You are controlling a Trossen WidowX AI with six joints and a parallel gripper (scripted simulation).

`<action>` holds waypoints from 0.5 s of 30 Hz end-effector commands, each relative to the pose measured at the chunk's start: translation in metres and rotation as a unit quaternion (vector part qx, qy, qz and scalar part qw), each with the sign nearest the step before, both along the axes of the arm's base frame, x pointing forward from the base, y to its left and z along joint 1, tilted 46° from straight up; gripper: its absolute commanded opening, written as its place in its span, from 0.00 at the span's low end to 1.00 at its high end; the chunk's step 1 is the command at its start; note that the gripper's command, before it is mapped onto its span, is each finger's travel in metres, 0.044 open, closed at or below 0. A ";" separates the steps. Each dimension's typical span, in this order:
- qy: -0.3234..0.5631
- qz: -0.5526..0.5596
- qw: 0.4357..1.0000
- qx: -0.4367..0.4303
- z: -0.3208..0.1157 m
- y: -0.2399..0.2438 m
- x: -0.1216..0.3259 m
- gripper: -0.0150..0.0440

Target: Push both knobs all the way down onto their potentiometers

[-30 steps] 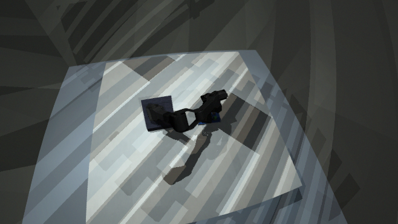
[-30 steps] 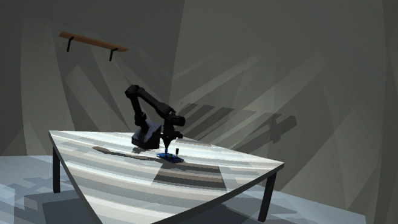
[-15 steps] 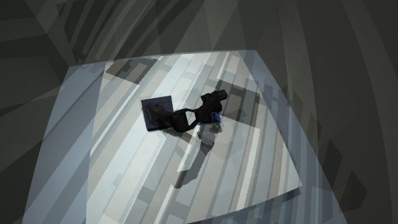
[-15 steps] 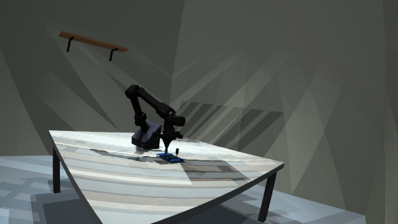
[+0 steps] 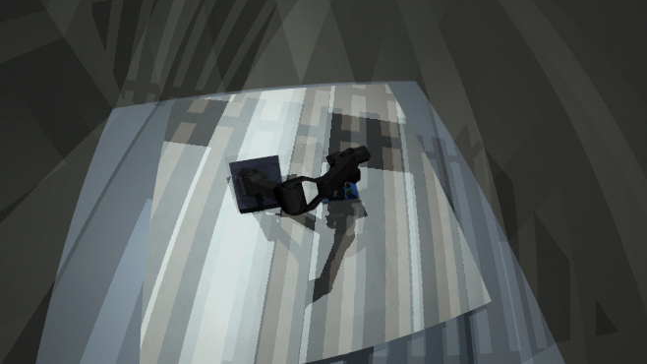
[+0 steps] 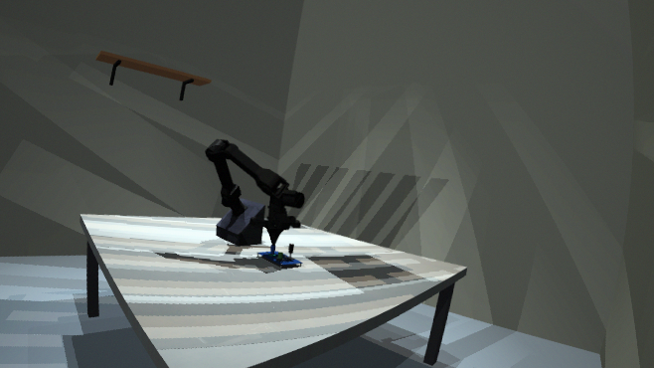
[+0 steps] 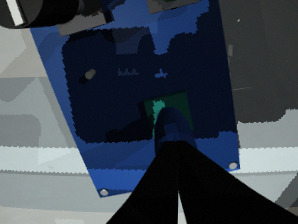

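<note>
The circuit board [image 5: 352,192] [image 6: 289,263] [image 7: 117,176] sits under our claw [image 5: 350,189] [image 6: 273,244] [image 7: 174,149], which we've got pinched together, tips right at the blue knob [image 6: 272,249] [image 7: 172,125].

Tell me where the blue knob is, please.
In the wrist view, the dark blue rounded knob stands right of centre, directly beneath the closed black pincer's tips.

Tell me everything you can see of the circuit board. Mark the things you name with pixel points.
The circuit board [image 5: 352,191] [image 6: 288,263] [image 7: 115,175] is a flat blue rectangle, lying level on the table [image 5: 236,273] [image 6: 209,316] [image 7: 15,195] near the arm's base. Silvery dots mark its near corners in the wrist view. It carries a green square part, a blue knob under the gripper's [image 6: 272,244] [image 7: 176,142] tips and a dark upright knob [image 6: 291,248] [image 7: 40,12].
</note>
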State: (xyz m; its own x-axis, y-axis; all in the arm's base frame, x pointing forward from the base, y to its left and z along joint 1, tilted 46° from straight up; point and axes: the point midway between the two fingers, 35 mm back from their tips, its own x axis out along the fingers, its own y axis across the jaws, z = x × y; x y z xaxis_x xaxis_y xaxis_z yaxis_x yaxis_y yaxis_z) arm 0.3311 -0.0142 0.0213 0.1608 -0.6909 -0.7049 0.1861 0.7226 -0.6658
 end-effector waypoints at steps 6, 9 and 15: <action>0.001 -0.011 1.000 -0.003 -0.007 -0.009 0.002 0.25; 0.001 -0.011 1.000 -0.003 -0.006 -0.009 0.002 0.25; 0.001 -0.011 1.000 -0.002 -0.001 -0.003 0.001 0.25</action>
State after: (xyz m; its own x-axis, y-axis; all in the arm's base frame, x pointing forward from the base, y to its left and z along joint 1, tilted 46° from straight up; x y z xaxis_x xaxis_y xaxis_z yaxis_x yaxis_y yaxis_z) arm 0.3309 -0.0139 0.0218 0.1586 -0.6918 -0.7045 0.1839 0.7217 -0.6673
